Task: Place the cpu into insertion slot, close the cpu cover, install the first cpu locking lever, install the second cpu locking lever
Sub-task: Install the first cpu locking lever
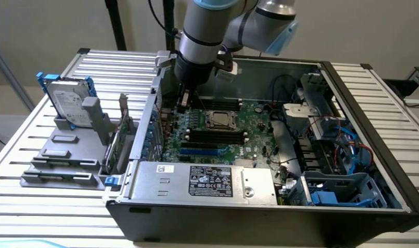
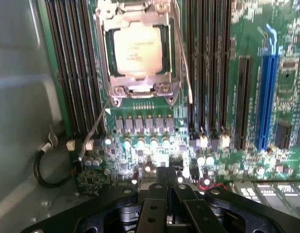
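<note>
Open computer case [image 1: 375, 103], taken from the exterior view's left: a hard drive [image 1: 66, 101] stands in a grey rack outside the case wall. The gripper [image 1: 184, 102] hangs over the green motherboard's [image 1: 195, 150] far-left corner, fingers [image 2: 161, 182] pressed together, holding nothing. At mid-board the cpu [image 2: 138, 48] sits in the insertion slot [image 2: 109, 53], the cpu cover [image 2: 159, 88] down around it. One locking lever [image 2: 95, 127] angles off the socket's corner and the second lever [image 2: 183, 58] runs along its near side. Both look not yet latched.
</note>
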### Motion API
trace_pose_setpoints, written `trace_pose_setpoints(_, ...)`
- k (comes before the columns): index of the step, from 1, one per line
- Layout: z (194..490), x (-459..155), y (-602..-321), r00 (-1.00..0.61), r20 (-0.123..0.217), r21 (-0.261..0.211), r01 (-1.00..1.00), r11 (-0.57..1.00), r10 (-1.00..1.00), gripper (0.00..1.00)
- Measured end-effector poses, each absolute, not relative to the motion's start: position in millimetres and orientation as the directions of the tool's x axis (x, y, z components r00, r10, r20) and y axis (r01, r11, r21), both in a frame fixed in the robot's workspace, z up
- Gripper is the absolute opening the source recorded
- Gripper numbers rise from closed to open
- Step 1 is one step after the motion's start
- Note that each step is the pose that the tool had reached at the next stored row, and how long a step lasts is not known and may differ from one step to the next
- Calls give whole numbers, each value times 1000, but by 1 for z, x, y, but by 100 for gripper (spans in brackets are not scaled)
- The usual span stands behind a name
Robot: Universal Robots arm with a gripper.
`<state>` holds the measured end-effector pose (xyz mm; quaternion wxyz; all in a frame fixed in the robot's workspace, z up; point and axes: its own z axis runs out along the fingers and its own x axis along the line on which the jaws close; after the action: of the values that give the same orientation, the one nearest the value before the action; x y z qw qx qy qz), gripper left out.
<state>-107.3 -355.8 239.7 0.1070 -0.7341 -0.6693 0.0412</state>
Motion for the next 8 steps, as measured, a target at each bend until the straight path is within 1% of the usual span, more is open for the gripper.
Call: trace_pose_setpoints(8,240,-109,-356,207,84,-213,959,-186,975,11)
